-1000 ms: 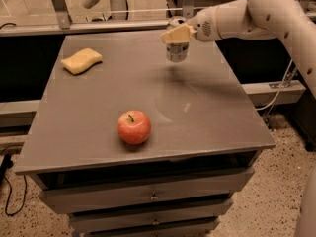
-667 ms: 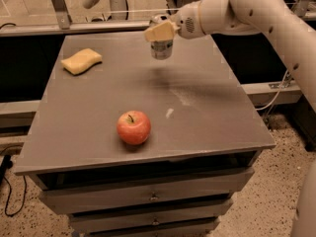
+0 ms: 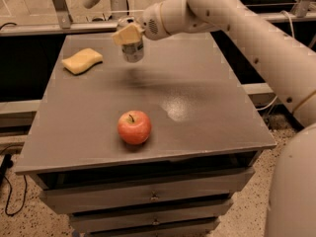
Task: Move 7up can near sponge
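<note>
The 7up can (image 3: 133, 51), silver-grey, hangs a little above the far part of the grey table (image 3: 207, 112). My gripper (image 3: 129, 33), with yellowish fingers, is shut on the can's upper part and holds it upright in the air. The pale yellow sponge (image 3: 82, 60) lies flat at the table's far left, to the left of the can with a gap between them. My white arm (image 3: 237, 19) reaches in from the right.
A red apple (image 3: 134, 127) sits near the table's front middle. Drawers (image 3: 153, 196) are below the tabletop. Dark shelving and metal frame posts (image 3: 59, 4) stand behind the table. A black cable (image 3: 7, 181) lies on the floor at left.
My gripper has carried the can leftward across the far part of the table, closer to the sponge. The apple and sponge have not moved.
</note>
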`<state>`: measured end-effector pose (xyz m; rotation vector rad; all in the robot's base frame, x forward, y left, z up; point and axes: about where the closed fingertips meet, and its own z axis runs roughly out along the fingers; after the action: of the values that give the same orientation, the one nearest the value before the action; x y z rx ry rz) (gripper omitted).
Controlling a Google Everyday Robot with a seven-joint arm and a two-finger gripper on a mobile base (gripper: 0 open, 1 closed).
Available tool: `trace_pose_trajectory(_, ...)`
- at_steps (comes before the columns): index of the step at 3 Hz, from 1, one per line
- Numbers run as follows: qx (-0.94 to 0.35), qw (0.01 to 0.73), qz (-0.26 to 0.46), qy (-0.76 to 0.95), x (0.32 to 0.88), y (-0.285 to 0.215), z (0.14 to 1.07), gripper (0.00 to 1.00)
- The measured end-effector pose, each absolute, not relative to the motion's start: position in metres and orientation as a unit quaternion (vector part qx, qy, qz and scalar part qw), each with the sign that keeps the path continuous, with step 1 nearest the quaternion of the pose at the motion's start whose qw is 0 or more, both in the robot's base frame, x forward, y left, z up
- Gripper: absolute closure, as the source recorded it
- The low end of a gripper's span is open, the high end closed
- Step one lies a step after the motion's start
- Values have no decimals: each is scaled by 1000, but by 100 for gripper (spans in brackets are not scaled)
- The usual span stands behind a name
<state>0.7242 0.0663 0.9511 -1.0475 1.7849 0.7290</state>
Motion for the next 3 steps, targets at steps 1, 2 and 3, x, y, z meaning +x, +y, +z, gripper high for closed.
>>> trace_pose_trajectory(1,-433,455,295,720,734,104,946,100)
trace_pose_trajectory(2,-435,455,307,714,741,137,946,100)
trace_pose_trajectory(3,-427,449,326,714,743,157,936,100)
